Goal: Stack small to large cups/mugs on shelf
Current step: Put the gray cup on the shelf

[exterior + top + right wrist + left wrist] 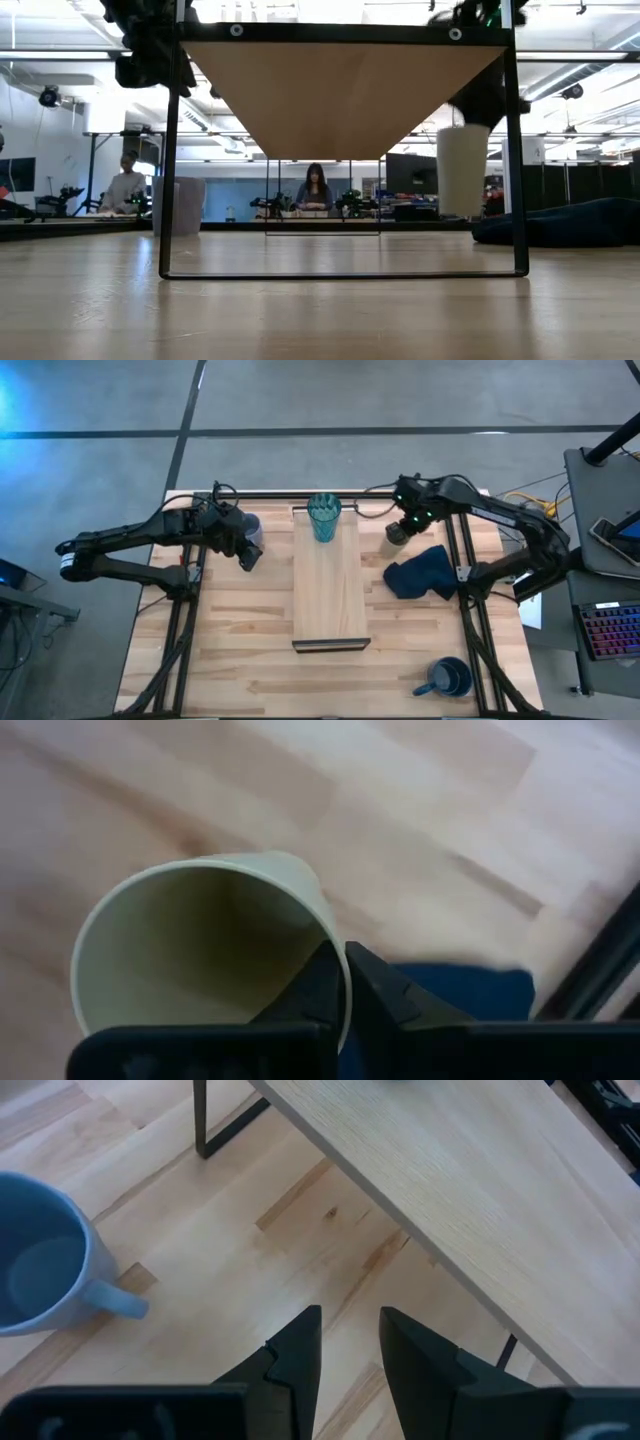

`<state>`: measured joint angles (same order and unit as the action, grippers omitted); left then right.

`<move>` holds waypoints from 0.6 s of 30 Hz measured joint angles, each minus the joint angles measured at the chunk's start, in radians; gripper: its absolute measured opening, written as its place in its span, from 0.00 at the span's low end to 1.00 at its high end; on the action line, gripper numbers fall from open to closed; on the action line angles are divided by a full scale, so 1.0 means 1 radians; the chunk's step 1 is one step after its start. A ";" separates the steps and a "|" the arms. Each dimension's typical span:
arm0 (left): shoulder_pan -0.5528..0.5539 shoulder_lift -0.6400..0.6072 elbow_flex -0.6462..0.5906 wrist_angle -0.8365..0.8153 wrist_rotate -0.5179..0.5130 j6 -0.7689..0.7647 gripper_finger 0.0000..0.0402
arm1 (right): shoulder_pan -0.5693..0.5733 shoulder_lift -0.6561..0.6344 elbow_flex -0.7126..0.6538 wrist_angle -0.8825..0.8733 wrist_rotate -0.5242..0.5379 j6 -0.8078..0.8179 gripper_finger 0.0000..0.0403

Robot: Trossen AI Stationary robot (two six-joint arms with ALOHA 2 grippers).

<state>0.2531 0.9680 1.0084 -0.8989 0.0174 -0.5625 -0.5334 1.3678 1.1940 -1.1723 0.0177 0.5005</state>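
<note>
Even, cool overhead light is seen from above, with a blue glare spot at the upper left corner of the grey floor point(60, 400). From table height, bright ceiling strip lights point(60, 55) are seen, and the light-wood shelf board's point(345, 90) underside is left shaded. The small tan cup point(200, 950) is rendered softly blurred in the right wrist view, with the slatted wooden bench point(420, 810) behind it out of focus.

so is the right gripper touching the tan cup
Touching. The right wrist view shows the right gripper pinching the tan cup at its rim, one finger inside the wall and one outside.
</note>
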 joint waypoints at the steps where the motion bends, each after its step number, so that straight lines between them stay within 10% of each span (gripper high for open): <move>1: 0.000 0.000 0.000 0.000 0.000 0.000 0.22 | 0.030 -0.023 0.011 -0.014 0.000 0.014 0.02; 9: 0.000 0.000 -0.001 0.000 -0.008 0.001 0.22 | 0.317 -0.168 0.139 -0.048 0.064 0.221 0.02; 18: 0.000 0.000 -0.001 0.004 -0.007 -0.008 0.22 | 0.527 -0.054 0.370 -0.061 0.197 0.175 0.02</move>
<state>0.2531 0.9680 1.0073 -0.8952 0.0101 -0.5702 -0.0061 1.3140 1.5643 -1.2330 0.2149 0.6759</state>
